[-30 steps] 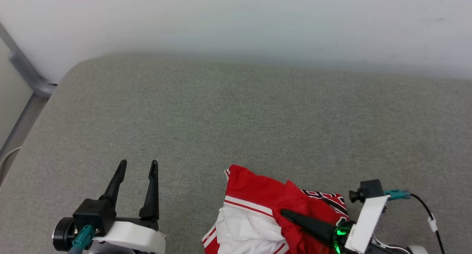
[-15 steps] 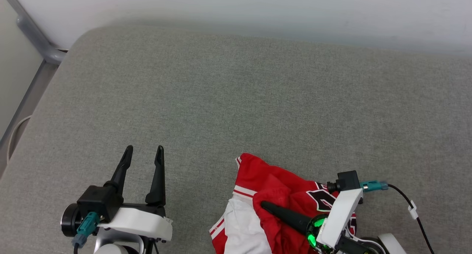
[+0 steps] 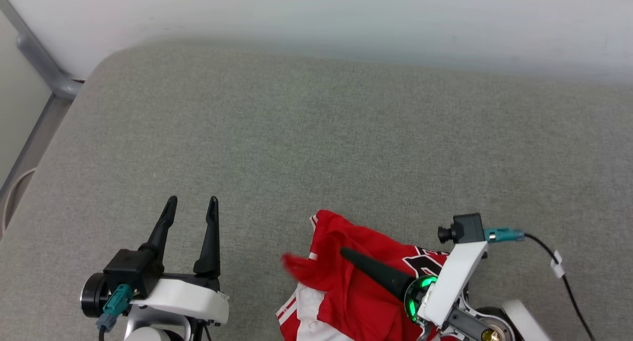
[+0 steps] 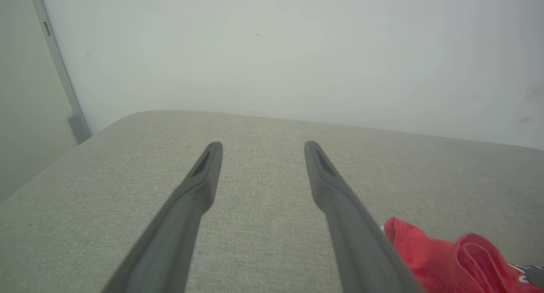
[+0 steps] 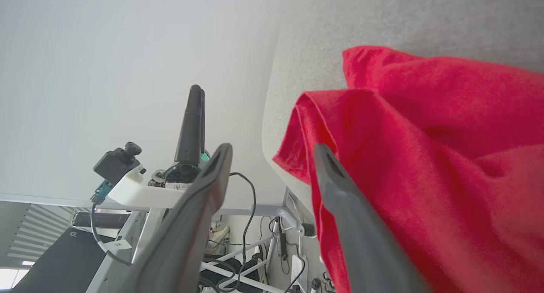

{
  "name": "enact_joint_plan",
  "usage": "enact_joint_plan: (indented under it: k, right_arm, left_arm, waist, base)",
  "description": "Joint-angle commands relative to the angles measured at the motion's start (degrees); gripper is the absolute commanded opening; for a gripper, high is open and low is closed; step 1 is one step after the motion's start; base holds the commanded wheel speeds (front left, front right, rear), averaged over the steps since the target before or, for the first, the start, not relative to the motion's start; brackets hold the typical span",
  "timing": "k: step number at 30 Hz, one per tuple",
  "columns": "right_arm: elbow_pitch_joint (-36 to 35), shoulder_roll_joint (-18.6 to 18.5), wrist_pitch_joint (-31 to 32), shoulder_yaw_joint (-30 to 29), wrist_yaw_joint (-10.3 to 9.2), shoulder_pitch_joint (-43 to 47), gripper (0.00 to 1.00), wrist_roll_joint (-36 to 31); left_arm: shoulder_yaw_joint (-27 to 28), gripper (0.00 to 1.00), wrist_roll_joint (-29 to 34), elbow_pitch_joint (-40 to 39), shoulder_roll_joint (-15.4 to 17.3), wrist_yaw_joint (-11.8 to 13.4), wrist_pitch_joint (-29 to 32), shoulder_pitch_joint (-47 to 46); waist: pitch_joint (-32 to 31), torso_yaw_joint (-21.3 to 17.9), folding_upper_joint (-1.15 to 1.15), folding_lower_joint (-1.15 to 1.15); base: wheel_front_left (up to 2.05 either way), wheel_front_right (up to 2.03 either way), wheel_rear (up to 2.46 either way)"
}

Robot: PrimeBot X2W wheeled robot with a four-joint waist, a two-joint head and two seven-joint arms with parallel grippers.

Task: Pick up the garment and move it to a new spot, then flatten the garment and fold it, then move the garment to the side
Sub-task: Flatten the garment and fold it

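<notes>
The garment (image 3: 341, 232), red with white parts and black-and-white lettering, lies crumpled at the near edge of the grey padded table (image 3: 316, 133). A blurred red flap of it hangs out on its left side. My right gripper (image 3: 346, 254) reaches over the garment from the lower right. In the right wrist view this gripper (image 5: 273, 148) is open, with red cloth (image 5: 446, 135) lying against one finger and some showing between the two. My left gripper (image 3: 193, 202) stands open over bare table to the garment's left. The left wrist view shows its fingers (image 4: 263, 146) spread, with the garment (image 4: 429, 250) at the lower right.
A pale wall runs along the table's far edge. A grey metal post (image 3: 39, 64) stands off the far left corner. A black cable (image 3: 559, 271) trails from my right wrist camera. Beyond the table's near edge, the right wrist view shows the robot's base and floor clutter (image 5: 255, 250).
My right gripper has gone from shut on a fold of red cloth to open, and the released fold is falling to the left. The left gripper has stayed open and still.
</notes>
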Motion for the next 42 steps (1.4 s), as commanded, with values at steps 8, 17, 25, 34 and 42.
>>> enact_joint_plan:
  k: [8,17,25,34,42]
  right_arm:
    - [-5.3,-5.5,-15.0,0.1,-0.02,-1.5,1.00,-15.9]
    - [-5.4,-5.5,-25.6,-15.0,-0.02,4.2,1.00,-42.7]
    - [-12.9,-1.9,-28.9,-26.0,-0.03,11.1,1.00,-59.8]
    - [-17.3,0.9,-32.7,-25.5,-0.03,18.4,1.00,-66.6]
    - [-18.5,1.8,-32.2,-25.4,-0.03,20.5,1.00,-66.4]
  left_arm:
    - [1.2,1.00,0.9,0.5,0.5,-0.3,-0.3,2.1]
    - [2.1,1.00,1.3,1.0,1.2,1.2,-0.3,4.1]
    - [2.3,1.00,1.1,1.0,1.8,1.9,-0.2,6.1]
    - [2.1,1.00,1.5,1.6,2.2,1.9,-0.2,8.1]
    - [2.2,1.00,1.4,2.4,2.3,1.8,-0.2,9.5]
  waist:
    - [-2.9,-1.6,0.00,0.00]
    - [-6.0,-4.9,0.00,0.00]
    - [-8.4,-7.2,0.00,0.00]
    - [-10.3,-7.8,0.00,0.00]
    - [-10.9,-8.0,0.00,0.00]
  base:
    - [0.00,0.00,0.00]
    - [0.00,0.00,0.00]
    - [0.00,0.00,0.00]
    - [0.00,0.00,0.00]
    - [0.00,0.00,0.00]
